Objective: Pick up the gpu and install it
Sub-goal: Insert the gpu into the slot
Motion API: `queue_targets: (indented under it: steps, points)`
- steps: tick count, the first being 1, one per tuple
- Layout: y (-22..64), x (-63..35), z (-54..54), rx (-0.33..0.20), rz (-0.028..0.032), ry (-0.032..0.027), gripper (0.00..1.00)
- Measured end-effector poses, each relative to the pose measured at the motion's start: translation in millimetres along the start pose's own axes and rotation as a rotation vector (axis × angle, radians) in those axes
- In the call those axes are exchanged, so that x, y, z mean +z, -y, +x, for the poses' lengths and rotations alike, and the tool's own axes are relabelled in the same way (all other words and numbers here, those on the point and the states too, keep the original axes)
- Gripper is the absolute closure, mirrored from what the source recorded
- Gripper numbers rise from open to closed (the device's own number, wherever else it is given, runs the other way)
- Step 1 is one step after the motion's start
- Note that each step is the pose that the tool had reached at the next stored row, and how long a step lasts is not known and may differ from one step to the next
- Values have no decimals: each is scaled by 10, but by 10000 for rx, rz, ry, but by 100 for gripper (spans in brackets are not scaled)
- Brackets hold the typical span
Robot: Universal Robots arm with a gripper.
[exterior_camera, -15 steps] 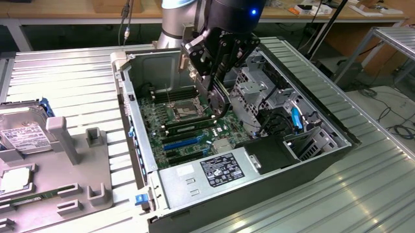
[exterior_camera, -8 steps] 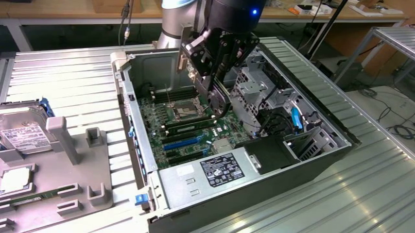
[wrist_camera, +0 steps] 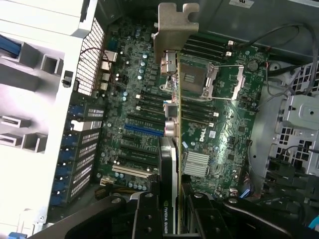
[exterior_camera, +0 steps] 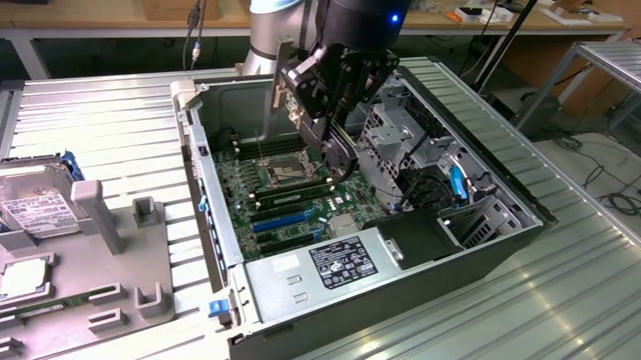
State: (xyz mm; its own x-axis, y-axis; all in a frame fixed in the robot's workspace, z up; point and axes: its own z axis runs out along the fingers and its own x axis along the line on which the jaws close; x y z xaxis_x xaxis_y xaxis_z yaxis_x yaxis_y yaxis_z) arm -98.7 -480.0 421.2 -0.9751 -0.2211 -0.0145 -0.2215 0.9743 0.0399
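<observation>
1. In the exterior view, your gripper (exterior_camera: 335, 146) hung inside the open computer case (exterior_camera: 501, 247), above the motherboard (exterior_camera: 290, 202)
2. Its fingers were clamped on the gpu (exterior_camera: 290, 105), which sat slanted in the air with its silvery metal end toward the back wall of the case
3. The card looked to be clear of the board, so you could count the pick-up as done and the install as not finished
4. The parts tray (exterior_camera: 100, 247) lay outside the case at the exterior view's left, with a hard drive (exterior_camera: 35, 210) resting in it, well apart from the gripper
5. In the wrist view, you saw the gpu (wrist_camera: 172, 149) edge-on, a thin dark slab running away from the gripper (wrist_camera: 172, 201) and ending in its metal bracket (wrist_camera: 174, 30)
6. The fingers (wrist_camera: 147, 214) pressed on the card from both sides, so the grip looked firm and the jaws were neither wide apart nor fully together
7. The card hung over the motherboard (wrist_camera: 229, 99), just beside the row of expansion slots, among them a blue slot (wrist_camera: 143, 128)
8. You could not tell from this view whether the card's lower edge touched any slot; judging by the bracket standing off the rear panel, seating it was left to do
</observation>
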Motion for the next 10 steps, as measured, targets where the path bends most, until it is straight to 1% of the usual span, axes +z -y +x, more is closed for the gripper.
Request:
queue_targets:
  steps: [7, 10]
  points:
    - [0, 0, 0, -349, -5, -14, 73]
    - [0, 0, 0, -584, -8, -24, 73]
